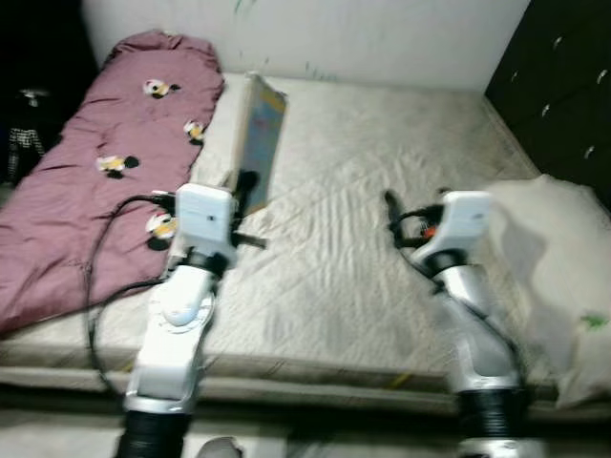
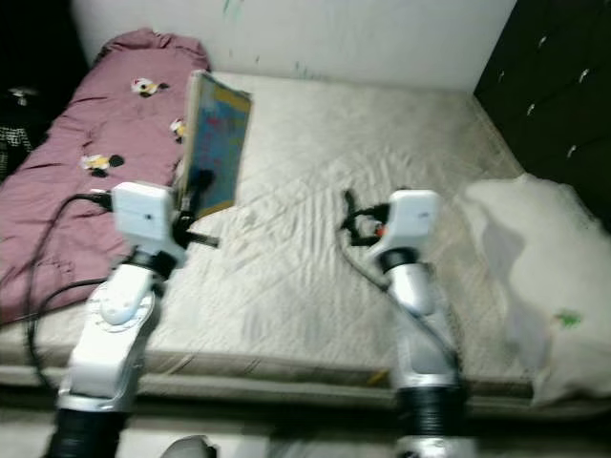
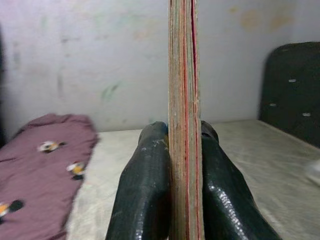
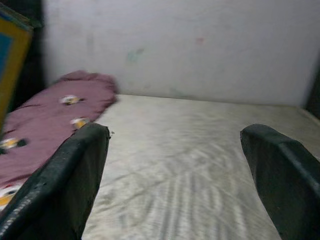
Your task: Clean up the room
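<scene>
Left end effector [image 3: 182, 200] is clamped tight on the bottom edge of a thin, stiff book [image 2: 218, 143] held upright over the bed [image 1: 382, 191], looks light but tippy, while the right end effector [image 4: 175, 175] hovers wide open, empty.

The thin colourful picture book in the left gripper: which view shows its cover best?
The right eye view: the thin colourful picture book turns its blue cover to the camera. The left eye view catches it more edge-on; the left wrist view shows its edge clamped by the left gripper.
</scene>
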`<state>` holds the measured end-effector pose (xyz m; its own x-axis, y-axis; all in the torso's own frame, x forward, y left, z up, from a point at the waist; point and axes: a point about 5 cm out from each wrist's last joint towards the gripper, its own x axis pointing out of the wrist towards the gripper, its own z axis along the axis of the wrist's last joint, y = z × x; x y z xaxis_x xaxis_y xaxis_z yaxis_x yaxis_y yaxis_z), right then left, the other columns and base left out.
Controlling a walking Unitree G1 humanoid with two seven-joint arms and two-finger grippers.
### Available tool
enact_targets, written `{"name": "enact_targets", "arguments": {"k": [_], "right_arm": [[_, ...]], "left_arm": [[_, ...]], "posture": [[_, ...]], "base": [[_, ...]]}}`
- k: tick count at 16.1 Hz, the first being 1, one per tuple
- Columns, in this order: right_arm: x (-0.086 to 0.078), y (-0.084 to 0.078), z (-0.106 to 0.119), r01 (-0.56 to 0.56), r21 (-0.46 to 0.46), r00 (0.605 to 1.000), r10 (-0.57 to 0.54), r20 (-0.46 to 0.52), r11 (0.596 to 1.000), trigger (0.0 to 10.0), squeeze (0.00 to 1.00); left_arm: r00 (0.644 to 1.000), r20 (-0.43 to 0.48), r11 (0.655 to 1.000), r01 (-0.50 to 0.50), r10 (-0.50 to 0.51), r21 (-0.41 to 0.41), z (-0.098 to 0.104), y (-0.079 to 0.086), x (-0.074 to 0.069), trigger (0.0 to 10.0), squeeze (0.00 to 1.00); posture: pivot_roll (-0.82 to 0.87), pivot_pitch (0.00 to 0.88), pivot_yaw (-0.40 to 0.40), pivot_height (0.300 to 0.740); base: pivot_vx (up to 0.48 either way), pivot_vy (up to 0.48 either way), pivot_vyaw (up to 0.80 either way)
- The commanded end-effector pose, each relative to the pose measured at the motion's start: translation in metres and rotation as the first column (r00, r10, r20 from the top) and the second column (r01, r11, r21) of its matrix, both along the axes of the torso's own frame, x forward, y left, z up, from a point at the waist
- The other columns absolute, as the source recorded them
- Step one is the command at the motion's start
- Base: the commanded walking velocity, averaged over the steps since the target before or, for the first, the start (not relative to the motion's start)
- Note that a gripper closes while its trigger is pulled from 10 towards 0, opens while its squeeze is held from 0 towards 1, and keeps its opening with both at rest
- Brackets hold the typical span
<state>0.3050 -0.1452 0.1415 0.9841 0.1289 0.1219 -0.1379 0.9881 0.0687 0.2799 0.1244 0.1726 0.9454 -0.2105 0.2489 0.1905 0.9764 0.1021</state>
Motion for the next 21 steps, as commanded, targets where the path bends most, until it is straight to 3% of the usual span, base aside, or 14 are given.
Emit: {"name": "enact_targets", "arguments": {"k": [1, 11, 21], "right_arm": [[0.0002, -0.0034, 0.0036, 0.011, -0.003, 1.0, -0.011, 0.012, 1.0, 10.0, 0.0], [-0.0004, -0.0061, 0.001, 0.018, -0.008, 1.0, -0.018, -0.004, 1.0, 10.0, 0.0], [0.0009, -0.0072, 0.0006, 0.015, -0.018, 1.0, -0.015, -0.007, 1.0, 10.0, 0.0]], "left_arm": [[0.999, 0.041, 1.0, -0.01, 0.01, -0.014, 0.0089, 0.0021, -0.0007, 10.0, 0.0], [1.0, 0.023, 1.0, -0.008, 0.008, -0.004, 0.0055, -0.002, -0.0017, 10.0, 0.0], [1.0, 0.024, 1.0, -0.008, 0.008, -0.017, 0.0063, -0.0004, -0.0008, 10.0, 0.0]], "posture": [[-0.01, 0.0, -0.071, 0.74], [-0.01, 0.0, -0.072, 0.74], [-0.02, 0.0, -0.072, 0.74]], "base": [[0.0, 0.0, 0.0], [0.0, 0.0, 0.0], [0.0, -0.315, 0.0]]}}
